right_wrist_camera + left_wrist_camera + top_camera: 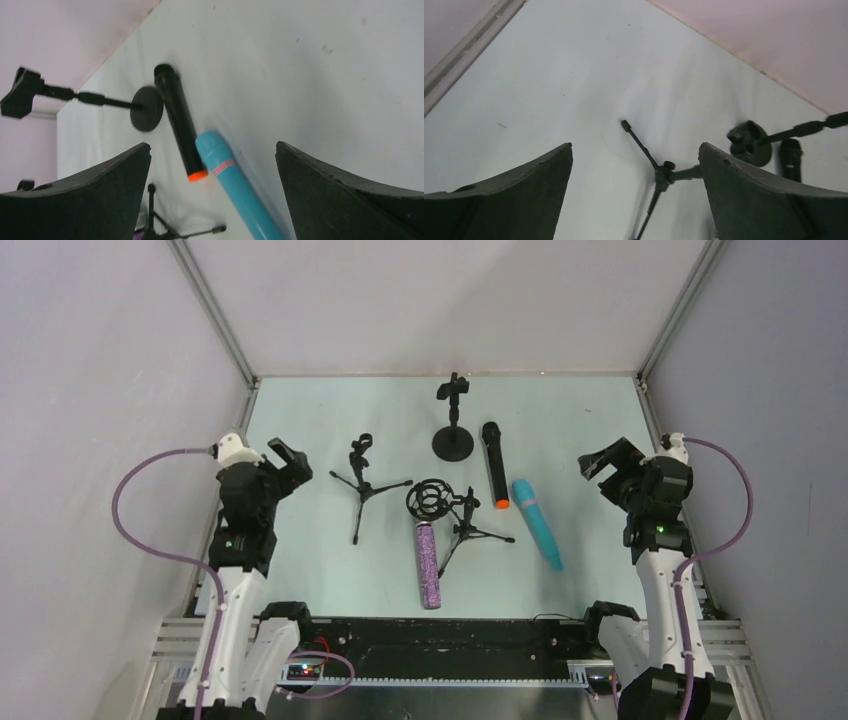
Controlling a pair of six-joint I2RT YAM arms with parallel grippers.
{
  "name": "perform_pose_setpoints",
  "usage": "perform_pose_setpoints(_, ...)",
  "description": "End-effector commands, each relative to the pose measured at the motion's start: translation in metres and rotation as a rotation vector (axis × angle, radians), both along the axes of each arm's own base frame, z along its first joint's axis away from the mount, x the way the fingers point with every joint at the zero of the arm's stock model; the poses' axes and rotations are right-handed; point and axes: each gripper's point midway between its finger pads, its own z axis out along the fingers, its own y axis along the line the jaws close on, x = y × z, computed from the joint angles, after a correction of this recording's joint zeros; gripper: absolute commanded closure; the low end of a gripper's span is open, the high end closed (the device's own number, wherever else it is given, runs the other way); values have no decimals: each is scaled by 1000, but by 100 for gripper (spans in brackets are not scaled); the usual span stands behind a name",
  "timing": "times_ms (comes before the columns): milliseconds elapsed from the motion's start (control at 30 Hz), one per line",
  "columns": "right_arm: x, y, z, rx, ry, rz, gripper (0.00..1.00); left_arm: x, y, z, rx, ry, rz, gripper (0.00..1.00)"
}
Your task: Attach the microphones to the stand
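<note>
Three microphones lie flat mid-table. The black mic with an orange end (494, 464) lies next to the cyan mic (537, 523); both show in the right wrist view, black (179, 120) and cyan (235, 187). The glittery purple mic (429, 564) lies nearer the arms. A tripod stand (363, 478) stands at the left and shows in the left wrist view (659, 175). A tripod stand with a ring shock mount (452, 508) is in the middle. A round-base stand (453, 418) is at the back. My left gripper (288, 462) and right gripper (606, 462) are open and empty, apart from everything.
Grey enclosure walls with metal rails (212, 310) bound the table on the left, right and back. The round-base stand also shows in the right wrist view (145, 107) and the left wrist view (751, 142). Purple cables (140, 530) loop off both arms.
</note>
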Motion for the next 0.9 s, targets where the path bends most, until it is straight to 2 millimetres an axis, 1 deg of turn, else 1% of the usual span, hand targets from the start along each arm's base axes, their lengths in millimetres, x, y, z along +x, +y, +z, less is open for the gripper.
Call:
perform_pose_setpoints(0, -15, 32, -4, 110, 93, 149, 1, -11, -17, 12, -103, -63, -56, 0)
perform_pose_setpoints(100, -14, 43, -13, 125, 126, 203, 0, -18, -30, 13, -113, -78, -128, 0)
perform_pose_setpoints(200, -14, 53, -20, 137, 155, 251, 1, -26, -37, 15, -145, -110, -155, 0)
perform_pose_setpoints(267, -16, 60, -21, 131, 160, 278, 0, -29, -37, 17, -160, -125, -150, 0)
perform_pose_setpoints(333, -20, 67, -23, 102, 164, 308, 1, -29, -43, 20, -160, -128, -183, 0)
perform_pose_setpoints(367, -22, 68, -24, 83, 169, 314, 1, -30, -48, 23, -157, -130, -215, 0)
perform_pose_setpoints(400, -24, 73, -24, 74, 170, 332, 1, -30, -55, 22, -166, -121, -260, 0)
perform_pose_setpoints(433, -28, 74, -25, 66, 179, 341, 1, -31, -59, 22, -171, -117, -282, 0)
perform_pose_setpoints(500, -34, 82, -22, 51, 170, 371, 1, -29, -68, 20, -187, -97, -331, 0)
perform_pose_setpoints(600, -43, 91, -18, 49, 165, 403, 1, -28, -78, 15, -209, -63, -389, 0)
perform_pose_setpoints(700, -53, 103, -15, 37, 161, 440, 0, -28, -83, 7, -221, -36, -415, 0)
perform_pose_setpoints(733, -54, 104, -16, 34, 167, 441, 1, -29, -85, 4, -228, -28, -427, 0)
perform_pose_setpoints(867, -57, 109, -16, 19, 182, 454, 0, -35, -89, -18, -263, 17, -436, 0)
